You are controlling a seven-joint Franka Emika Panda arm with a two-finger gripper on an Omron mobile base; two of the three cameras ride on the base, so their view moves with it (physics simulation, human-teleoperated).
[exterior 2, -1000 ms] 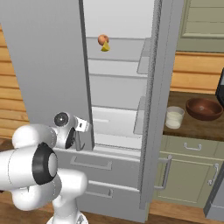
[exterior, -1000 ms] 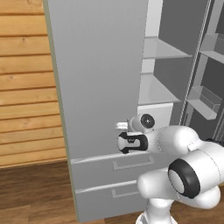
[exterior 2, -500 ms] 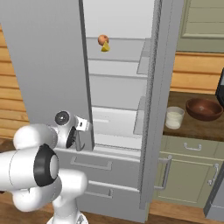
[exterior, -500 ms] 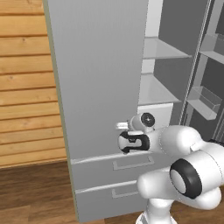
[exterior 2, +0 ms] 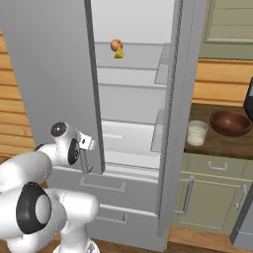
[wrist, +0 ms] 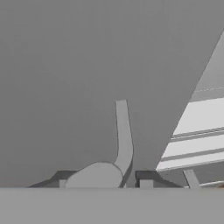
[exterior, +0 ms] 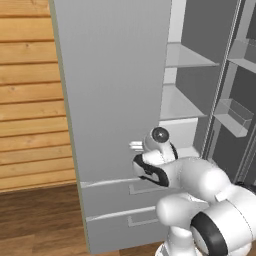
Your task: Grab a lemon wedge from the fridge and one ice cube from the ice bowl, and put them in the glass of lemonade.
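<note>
**Right fridge door swung wide, tool at the left one's handle**

Clamped, by the look of it, on the vertical bar handle [wrist: 124, 133] of the left fridge door [exterior: 115, 90]: tool [exterior 2: 85, 157] pressed against the door's outer face, low down, just above the bottom drawers [exterior 2: 106, 190]. Exact contact of the fingers hard to make out in the base views; in the hand view the handle rises right between the dark tips.

Lemon wedge [exterior 2: 119, 54] on an upper shelf inside the fridge [exterior 2: 173, 123], touching or just beside a small orange-red round fruit [exterior 2: 116, 45]. Glass of lemonade [exterior 2: 197, 133] on the wooden surface [exterior 2: 222, 143] to the right of the fridge, near a dark brown bowl [exterior 2: 231, 122].

Risks from here, as a judgement: a slip off the thin bar if pulled at an angle; the door drifting back once released and blocking the reach to the shelf; the wedge sitting high above the tool, so a long lift past the door edge with some chance of clipping a shelf lip or door bin. Wedge tiny and crowded by the round fruit, so a nudge instead of a grasp quite possible.

Around the fridge: wood-plank wall [exterior: 30, 95] to its left, wooden floor [exterior: 40, 220] below, beige cabinets [exterior 2: 212, 197] under the surface to its right.
</note>
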